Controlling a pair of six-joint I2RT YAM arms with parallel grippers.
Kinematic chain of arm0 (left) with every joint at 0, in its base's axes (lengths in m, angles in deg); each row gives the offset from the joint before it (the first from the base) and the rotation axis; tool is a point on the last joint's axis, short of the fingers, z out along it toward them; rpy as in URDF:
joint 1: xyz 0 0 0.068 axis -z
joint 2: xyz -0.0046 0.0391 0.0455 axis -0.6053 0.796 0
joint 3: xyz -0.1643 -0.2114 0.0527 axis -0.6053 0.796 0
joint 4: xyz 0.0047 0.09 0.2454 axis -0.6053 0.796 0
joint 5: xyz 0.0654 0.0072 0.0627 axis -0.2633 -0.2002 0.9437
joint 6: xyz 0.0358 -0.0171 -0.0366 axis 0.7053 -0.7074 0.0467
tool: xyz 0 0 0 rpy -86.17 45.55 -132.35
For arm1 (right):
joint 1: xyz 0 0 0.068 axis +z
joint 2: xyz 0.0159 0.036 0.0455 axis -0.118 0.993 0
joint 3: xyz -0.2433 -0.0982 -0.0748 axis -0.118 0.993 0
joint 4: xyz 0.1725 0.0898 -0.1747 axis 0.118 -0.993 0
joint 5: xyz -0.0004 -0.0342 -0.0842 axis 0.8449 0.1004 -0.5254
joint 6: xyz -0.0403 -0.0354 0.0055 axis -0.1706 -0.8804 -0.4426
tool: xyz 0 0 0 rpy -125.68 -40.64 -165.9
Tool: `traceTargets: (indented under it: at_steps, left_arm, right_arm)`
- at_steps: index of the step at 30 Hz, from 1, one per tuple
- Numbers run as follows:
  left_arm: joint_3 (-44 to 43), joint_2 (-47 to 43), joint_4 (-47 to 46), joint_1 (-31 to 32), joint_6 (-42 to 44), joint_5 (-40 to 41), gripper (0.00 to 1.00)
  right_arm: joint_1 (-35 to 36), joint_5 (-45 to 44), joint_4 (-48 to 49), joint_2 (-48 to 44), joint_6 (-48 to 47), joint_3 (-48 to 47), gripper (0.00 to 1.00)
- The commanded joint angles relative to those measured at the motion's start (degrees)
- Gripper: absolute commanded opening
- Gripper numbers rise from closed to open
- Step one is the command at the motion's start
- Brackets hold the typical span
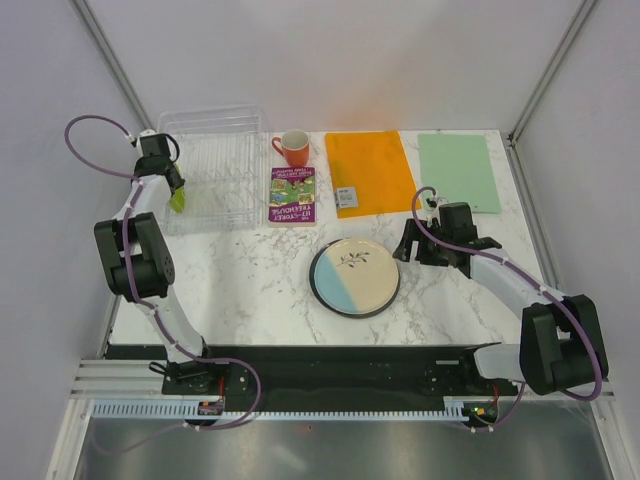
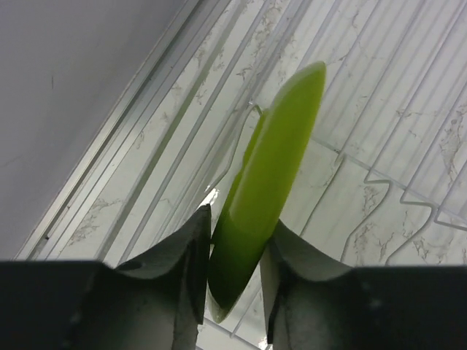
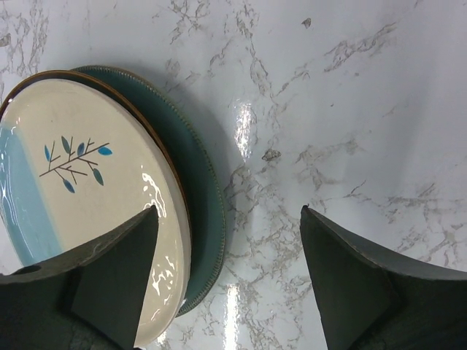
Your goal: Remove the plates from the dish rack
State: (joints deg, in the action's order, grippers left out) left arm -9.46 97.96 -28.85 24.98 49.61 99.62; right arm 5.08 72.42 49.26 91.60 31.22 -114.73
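Pinching lime plate (image 2: 266, 189) edge-on w/ left hand (image 2: 239, 219) over dish rack (image 1: 215, 130); holding right hand (image 3: 229, 211) spread by cream plate (image 3: 87, 182), right of rack.

A white marble-patterned table (image 1: 250, 280) sits enclosed by plain pale walls (image 1: 350, 60) under even light.

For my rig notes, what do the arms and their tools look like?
The left arm and right arm: white links, bulky black joints, a purple cable looping along each. The left tool and right tool: two dark grey wedge-shaped fingers each.
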Motion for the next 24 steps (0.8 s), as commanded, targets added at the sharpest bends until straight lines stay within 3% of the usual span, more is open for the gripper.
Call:
traceTargets:
  at_steps: [1, 2, 5, 11, 24]
  left_arm:
    - [-2.3, 0.2, -1.2, -0.3, -1.1, 0.3, 0.31]
    - [-2.4, 0.0, -1.0, -0.3, -0.9, 0.5, 0.19]
    - [-2.6, -0.6, -0.6, -0.3, -0.6, 0.7, 0.02]
    - [-3.6, -3.3, -0.2, 0.1, 1.4, 4.3, 0.02]
    - [-5.4, -16.0, -2.3, 5.3, 10.3, 20.9, 0.02]
  right_arm:
    - [-0.3, 1.0, 1.6, -0.3, -1.1, -0.9, 0.85]
    - [-0.3, 1.1, 1.6, -0.3, -1.1, -0.9, 0.85]
    - [-0.3, 1.3, 1.6, -0.3, -1.1, -0.8, 0.85]
    - [-0.3, 2.0, 1.6, -0.6, -0.8, -0.6, 0.85]
    - [-0.4, 3.3, -0.4, -4.9, 0.4, -1.0, 0.85]
